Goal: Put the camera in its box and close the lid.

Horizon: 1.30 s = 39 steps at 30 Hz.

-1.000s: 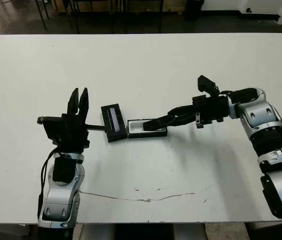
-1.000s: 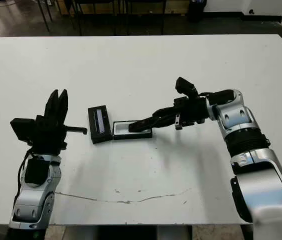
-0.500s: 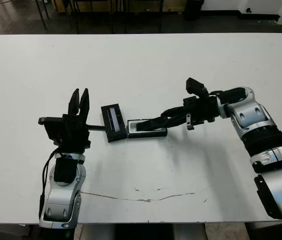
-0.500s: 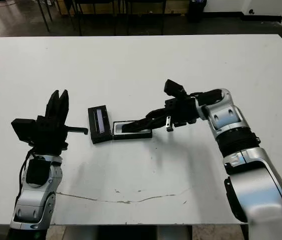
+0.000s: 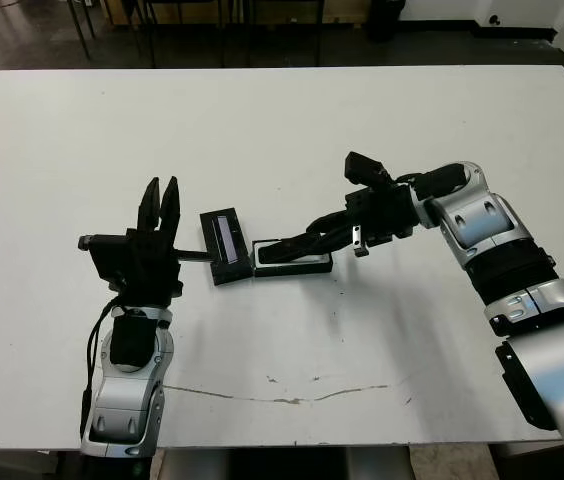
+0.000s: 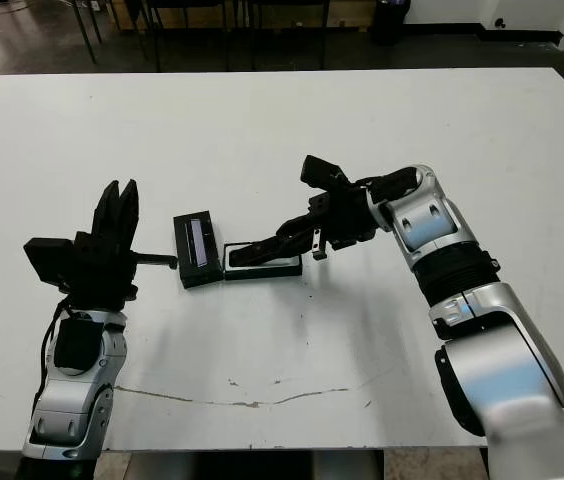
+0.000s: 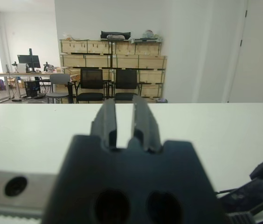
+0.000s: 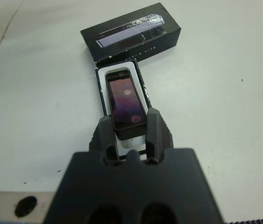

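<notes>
white table (image 5: 382, 130) — scuffed near edge — chairs (image 7: 108, 84), stacked crates (image 7: 113, 49) beyond

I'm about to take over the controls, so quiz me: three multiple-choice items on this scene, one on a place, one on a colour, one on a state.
1. Where does the lid lie?
A. On top of the box
B. On the table beside the box, toward the robot's left
C. In the left gripper

2. What colour is the lining of the box?
A. White
B. Red
C. Yellow

3. What is the camera doing?
A. Lying loose far from the box
B. Resting in the box between the right gripper's fingers
C. Covered by the lid

Answers:
1 B: in the head views the lid lies flat on the table next to the box.
2 A: a white rim shows around the camera.
3 B: the right wrist view shows it in the tray, the box uncovered.
</notes>
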Tool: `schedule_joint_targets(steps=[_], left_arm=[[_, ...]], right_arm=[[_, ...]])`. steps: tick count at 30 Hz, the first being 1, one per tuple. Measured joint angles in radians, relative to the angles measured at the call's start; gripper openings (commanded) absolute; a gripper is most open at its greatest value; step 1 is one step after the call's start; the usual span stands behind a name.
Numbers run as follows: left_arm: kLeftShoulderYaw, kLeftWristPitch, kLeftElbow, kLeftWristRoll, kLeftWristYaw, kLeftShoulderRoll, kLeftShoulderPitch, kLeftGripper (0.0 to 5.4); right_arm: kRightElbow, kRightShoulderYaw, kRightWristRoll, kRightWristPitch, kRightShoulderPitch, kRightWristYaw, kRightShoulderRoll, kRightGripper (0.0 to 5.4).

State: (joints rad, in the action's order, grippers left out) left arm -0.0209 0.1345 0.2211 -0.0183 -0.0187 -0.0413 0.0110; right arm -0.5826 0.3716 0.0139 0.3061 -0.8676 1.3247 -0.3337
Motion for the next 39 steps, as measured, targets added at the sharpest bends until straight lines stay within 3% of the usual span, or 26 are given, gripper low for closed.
schedule_joint_targets(steps=[2, 5, 7, 10, 19, 23, 27, 30, 33, 36, 39], left_arm=[[0.001, 0.0, 0.0, 0.001, 0.0, 0.0, 0.002, 0.0], [0.003, 0.001, 0.0, 0.001, 0.0, 0.0, 0.002, 0.0], [0.004, 0.002, 0.0, 0.001, 0.0, 0.0, 0.002, 0.0], [0.005, 0.004, 0.0, 0.001, 0.0, 0.001, 0.002, 0.0], [0.009, 0.004, 0.0, 0.006, 0.005, 0.001, 0.003, 0.0], [0.01, 0.004, 0.0, 0.006, 0.008, 0.002, 0.003, 0.0], [0.011, 0.004, -0.001, 0.006, 0.009, 0.002, 0.003, 0.0], [0.013, 0.005, -0.001, 0.007, 0.01, 0.003, 0.002, 0.0], [0.015, 0.005, -0.002, 0.007, 0.01, 0.004, 0.001, 0.0], [0.015, 0.004, -0.002, 0.005, 0.011, 0.006, 0.001, 0.0], [0.015, 0.004, -0.002, 0.005, 0.014, 0.01, 0.001, 0.0]], right_arm=[[0.005, 0.002, 0.006, -0.002, 0.0, -0.009, -0.002, 0.01], [0.024, 0.002, 0.012, -0.002, 0.008, -0.024, -0.005, 0.48], [0.036, 0.003, 0.015, -0.021, 0.021, -0.042, -0.007, 0.91], [0.057, 0.003, 0.024, -0.106, 0.039, -0.071, -0.01, 1.6], [0.175, -0.012, 0.078, -0.167, 0.057, -0.156, -0.102, 3.61], [0.19, -0.072, 0.041, -0.182, 0.064, -0.185, -0.115, 4.54], [0.272, -0.197, -0.061, -0.153, 0.113, -0.271, -0.108, 5.38], [0.394, -0.274, -0.097, -0.076, 0.18, -0.419, -0.083, 5.38], [0.541, -0.305, -0.089, -0.004, 0.264, -0.588, -0.041, 4.99], [0.633, -0.281, -0.044, -0.01, 0.345, -0.684, -0.023, 4.28], [0.675, -0.231, 0.012, -0.067, 0.405, -0.712, -0.028, 3.59]])
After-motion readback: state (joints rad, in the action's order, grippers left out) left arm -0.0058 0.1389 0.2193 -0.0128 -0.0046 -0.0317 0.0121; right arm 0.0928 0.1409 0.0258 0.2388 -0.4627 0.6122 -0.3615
